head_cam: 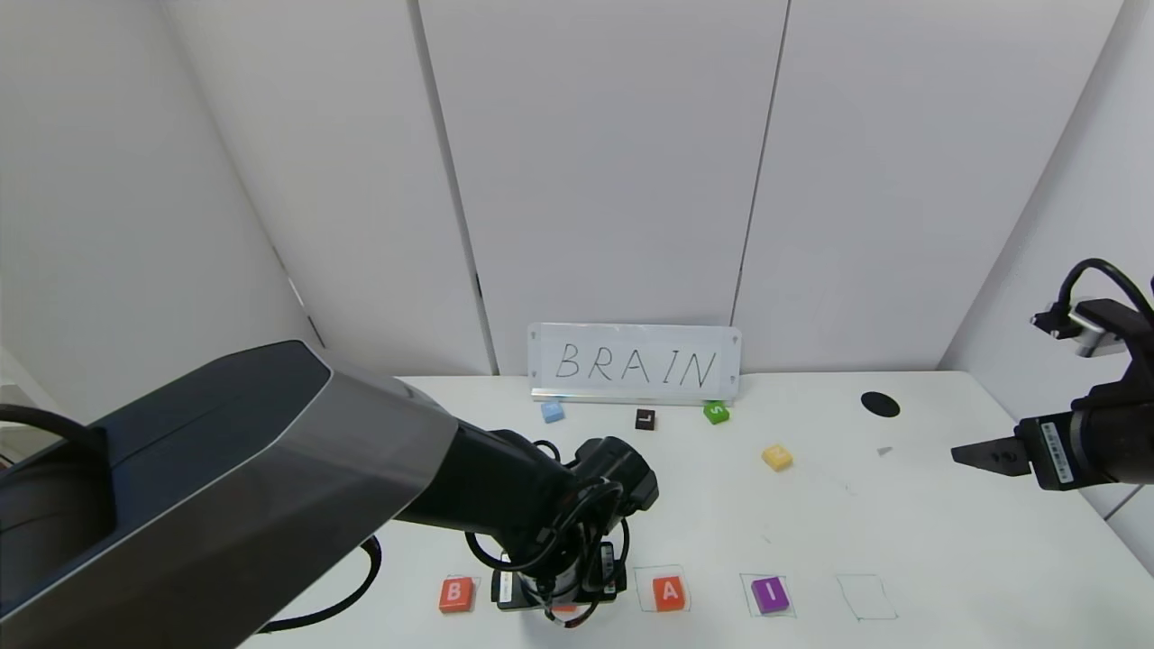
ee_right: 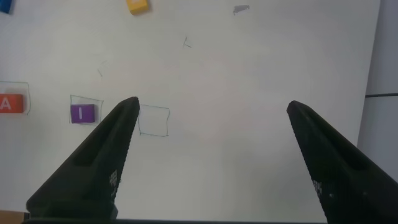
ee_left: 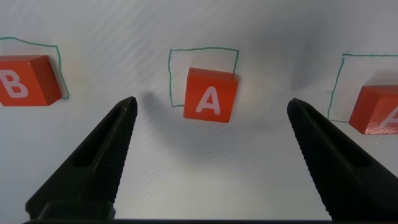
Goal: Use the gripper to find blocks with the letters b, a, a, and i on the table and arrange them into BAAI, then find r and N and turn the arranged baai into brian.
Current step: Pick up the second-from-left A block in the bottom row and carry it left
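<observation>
Blocks sit in a row along the near edge of the white table (head_cam: 947, 541), each in or near a thin pen-drawn square: the orange-red B (head_cam: 456, 594) farthest left, then an A (ee_left: 210, 94) that the left arm hides almost wholly in the head view, then a second A (head_cam: 668, 593), then the purple I (head_cam: 769, 595), with one drawn square (head_cam: 866, 597) bare past it. The left tool (ee_left: 210, 134) hangs over the first A with its fingers spread wide on either side, touching nothing; that A lies partly over its square's outline. Farther back, the sign (head_cam: 634, 362) reads BRAIN, and before it lie a blue tile (head_cam: 552, 412), a black tile marked L (head_cam: 645, 419), a green S (head_cam: 716, 413) and the yellow N (head_cam: 777, 457), its letter too faint to read. The right tool (ee_right: 211, 155) hovers off at the table's right side, wide open and empty.
</observation>
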Motion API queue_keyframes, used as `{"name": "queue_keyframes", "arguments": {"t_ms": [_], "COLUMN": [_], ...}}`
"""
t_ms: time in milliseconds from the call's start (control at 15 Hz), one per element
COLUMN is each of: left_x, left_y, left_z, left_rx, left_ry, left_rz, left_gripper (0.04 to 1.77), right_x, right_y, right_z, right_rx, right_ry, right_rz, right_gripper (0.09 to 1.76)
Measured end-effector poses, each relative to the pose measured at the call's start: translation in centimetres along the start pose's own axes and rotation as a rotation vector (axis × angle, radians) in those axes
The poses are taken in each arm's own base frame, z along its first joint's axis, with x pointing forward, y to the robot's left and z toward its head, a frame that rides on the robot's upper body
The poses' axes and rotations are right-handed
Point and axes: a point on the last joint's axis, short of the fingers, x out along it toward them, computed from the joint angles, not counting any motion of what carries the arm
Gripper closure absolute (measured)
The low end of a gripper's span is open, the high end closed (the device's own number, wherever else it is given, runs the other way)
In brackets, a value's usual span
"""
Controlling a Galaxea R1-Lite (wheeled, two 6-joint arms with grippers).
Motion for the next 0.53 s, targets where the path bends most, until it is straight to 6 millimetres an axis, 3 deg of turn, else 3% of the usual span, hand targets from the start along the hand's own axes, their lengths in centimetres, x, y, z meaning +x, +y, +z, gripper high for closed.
{"name": "queue_keyframes", "arguments": {"t_ms": [333, 400, 533], "left_x": [0.79, 0.87, 1.01], "left_y": [-0.16, -0.18, -0.19], "left_z": [-0.11, -0.12, -0.14], "left_rx": [0.004, 0.004, 0.005], "left_ry": [0.008, 0.008, 0.007], "left_rz": [0.013, 0.016, 0.02], "left_gripper": [0.09, 0.17, 0.51], "right_x": [-0.03, -0.03, -0.03], "right_y": [0.0, 0.0, 0.0], "right_z": [0.01, 0.01, 0.01], "right_rx": [0.0, 0.0, 0.0], "right_ry": [-0.001, -0.001, -0.001], "right_rz": [0.0, 0.0, 0.0], "right_gripper": [0.14, 0.14, 0.14]}}
